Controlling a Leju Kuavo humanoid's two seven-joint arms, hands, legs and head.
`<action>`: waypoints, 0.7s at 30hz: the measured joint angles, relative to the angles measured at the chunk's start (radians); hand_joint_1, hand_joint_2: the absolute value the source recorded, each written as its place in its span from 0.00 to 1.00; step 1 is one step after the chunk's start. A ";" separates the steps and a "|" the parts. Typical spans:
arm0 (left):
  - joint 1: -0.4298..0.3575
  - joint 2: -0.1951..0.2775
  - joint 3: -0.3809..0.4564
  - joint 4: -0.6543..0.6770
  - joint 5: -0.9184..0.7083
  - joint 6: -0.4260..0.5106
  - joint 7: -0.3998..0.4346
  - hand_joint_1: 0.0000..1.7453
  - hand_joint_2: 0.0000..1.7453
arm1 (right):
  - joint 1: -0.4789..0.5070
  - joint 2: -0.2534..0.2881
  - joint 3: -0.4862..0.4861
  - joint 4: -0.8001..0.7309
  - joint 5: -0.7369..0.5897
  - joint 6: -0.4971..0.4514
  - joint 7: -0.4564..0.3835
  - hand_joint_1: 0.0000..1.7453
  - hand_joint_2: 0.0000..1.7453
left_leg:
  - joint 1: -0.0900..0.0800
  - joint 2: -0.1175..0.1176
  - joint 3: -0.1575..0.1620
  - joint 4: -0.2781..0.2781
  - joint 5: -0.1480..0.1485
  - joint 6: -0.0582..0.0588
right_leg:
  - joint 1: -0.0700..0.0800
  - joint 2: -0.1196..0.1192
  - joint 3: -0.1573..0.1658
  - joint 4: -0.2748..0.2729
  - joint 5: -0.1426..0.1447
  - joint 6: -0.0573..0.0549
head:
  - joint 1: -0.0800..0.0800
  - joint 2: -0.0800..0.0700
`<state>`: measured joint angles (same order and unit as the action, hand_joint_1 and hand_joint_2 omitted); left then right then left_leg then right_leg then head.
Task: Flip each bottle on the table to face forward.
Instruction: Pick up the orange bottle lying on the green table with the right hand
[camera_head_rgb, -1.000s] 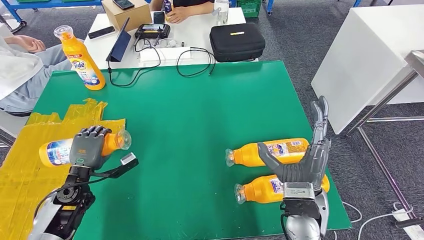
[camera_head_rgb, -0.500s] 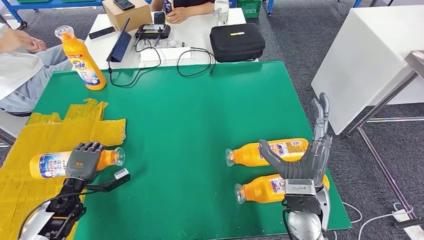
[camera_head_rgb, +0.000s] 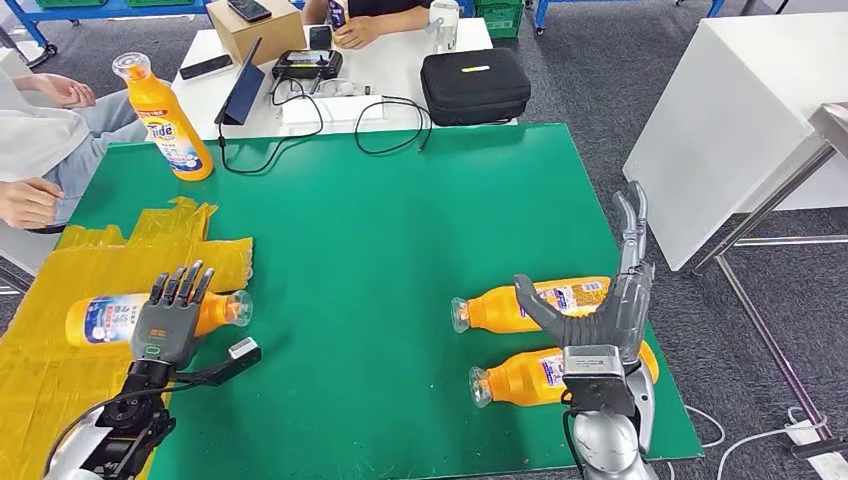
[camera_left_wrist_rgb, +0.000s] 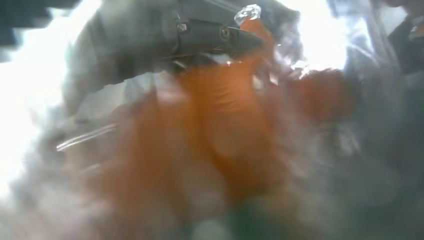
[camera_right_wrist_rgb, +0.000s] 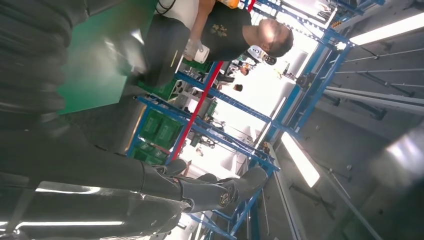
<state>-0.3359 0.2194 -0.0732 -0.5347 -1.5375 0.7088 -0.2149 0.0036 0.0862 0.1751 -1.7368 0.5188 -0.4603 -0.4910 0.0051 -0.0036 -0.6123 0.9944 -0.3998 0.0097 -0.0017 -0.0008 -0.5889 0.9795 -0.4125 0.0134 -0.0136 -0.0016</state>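
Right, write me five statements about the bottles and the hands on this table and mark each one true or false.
1. An orange bottle stands upright at the far left corner of the green table. True.
2. Two bottles lie side by side near the right hand. True.
3. The right hand grips a bottle. False: it is raised above them, fingers spread.
4. The bottle by the left hand stands upright. False: that left bottle lies on yellow tape.
5. The black case sits on the green table. False: it is on the white table.
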 joint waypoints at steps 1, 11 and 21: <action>-0.003 -0.004 0.000 0.007 0.006 0.000 -0.007 0.00 1.00 | 0.000 0.000 0.000 0.003 0.000 0.000 0.000 0.00 1.00 | 0.000 0.000 0.001 0.000 0.000 0.000 | 0.000 0.000 0.001 0.000 0.000 0.000 | 0.000 0.000; -0.024 -0.052 0.008 0.042 0.044 -0.008 -0.070 0.00 1.00 | -0.004 0.001 0.000 0.026 0.002 0.005 0.006 0.00 1.00 | -0.001 -0.002 0.006 0.000 0.000 0.000 | -0.001 -0.002 0.007 0.000 0.000 0.000 | 0.000 0.000; -0.024 -0.088 0.031 0.044 0.092 -0.007 -0.123 0.00 1.00 | -0.005 0.002 0.000 0.042 0.004 0.017 0.009 0.00 1.00 | -0.001 -0.002 0.008 0.000 0.000 0.000 | -0.001 -0.002 0.009 0.000 0.000 0.000 | 0.000 0.000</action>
<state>-0.3594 0.1316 -0.0421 -0.4910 -1.4456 0.7018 -0.3375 -0.0013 0.0885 0.1751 -1.6950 0.5228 -0.4432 -0.4822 0.0043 -0.0057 -0.6046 0.9943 -0.3997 0.0100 -0.0026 -0.0029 -0.5798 0.9794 -0.4128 0.0135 -0.0137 -0.0015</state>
